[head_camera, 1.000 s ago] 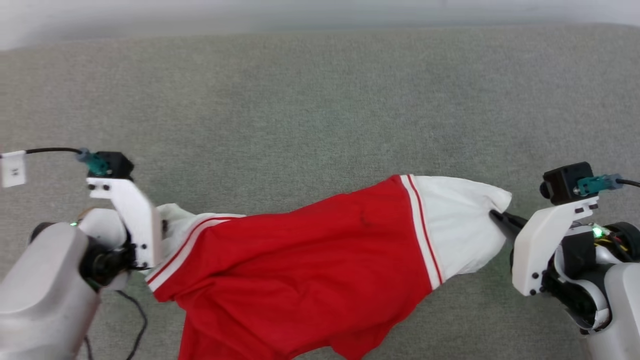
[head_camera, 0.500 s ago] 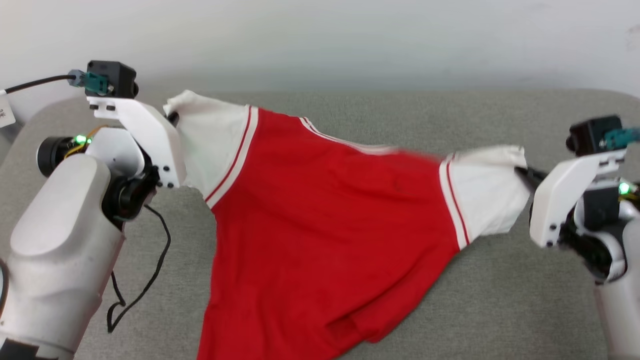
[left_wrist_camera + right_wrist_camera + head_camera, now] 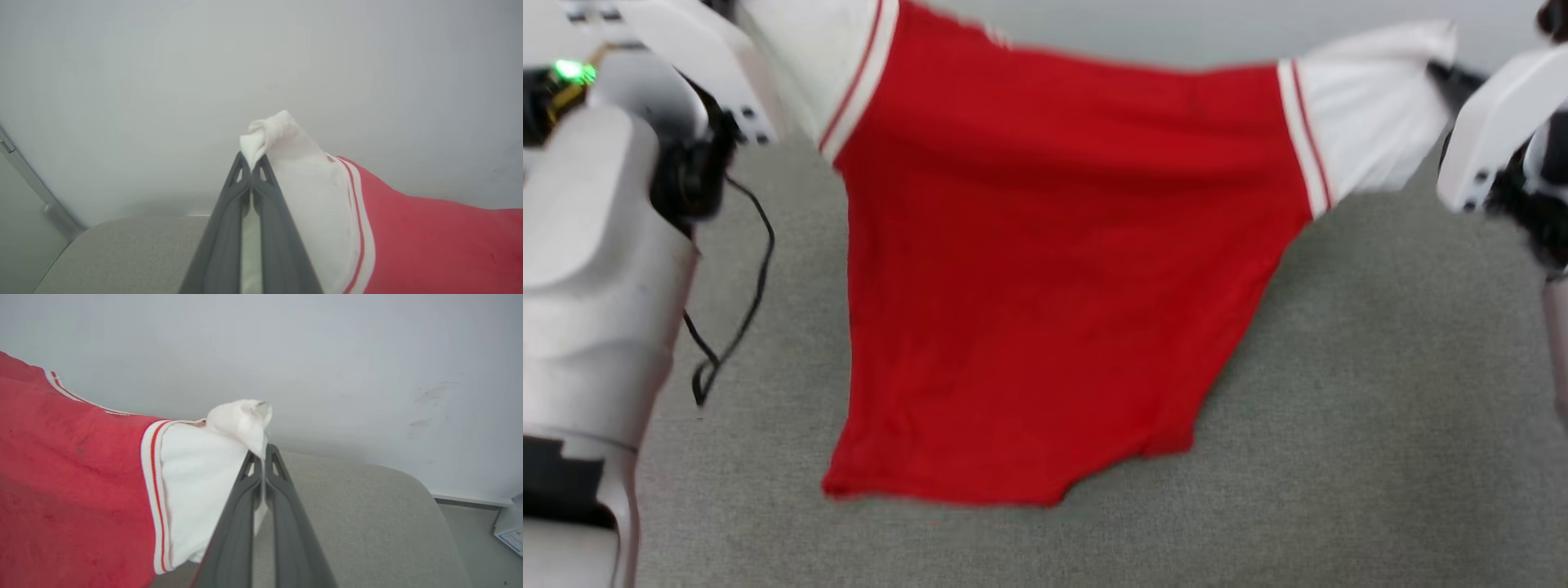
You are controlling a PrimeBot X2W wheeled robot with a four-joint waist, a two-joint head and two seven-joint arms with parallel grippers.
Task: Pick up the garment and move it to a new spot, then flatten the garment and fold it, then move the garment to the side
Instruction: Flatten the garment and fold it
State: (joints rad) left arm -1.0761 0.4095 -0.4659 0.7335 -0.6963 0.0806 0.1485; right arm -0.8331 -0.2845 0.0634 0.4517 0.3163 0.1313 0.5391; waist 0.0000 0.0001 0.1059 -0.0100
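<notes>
The red shirt (image 3: 1045,269) hangs spread across the top and middle of the head view, over the grey table (image 3: 1339,425). The left end effector (image 3: 251,163) is clenched on its bunched white sleeve at the upper left. The right end effector (image 3: 264,454) is clenched on the other white sleeve at the upper right.

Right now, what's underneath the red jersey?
The grey fabric surface lies below the jersey and shows around it; whatever sits directly behind the hanging cloth is covered.
</notes>
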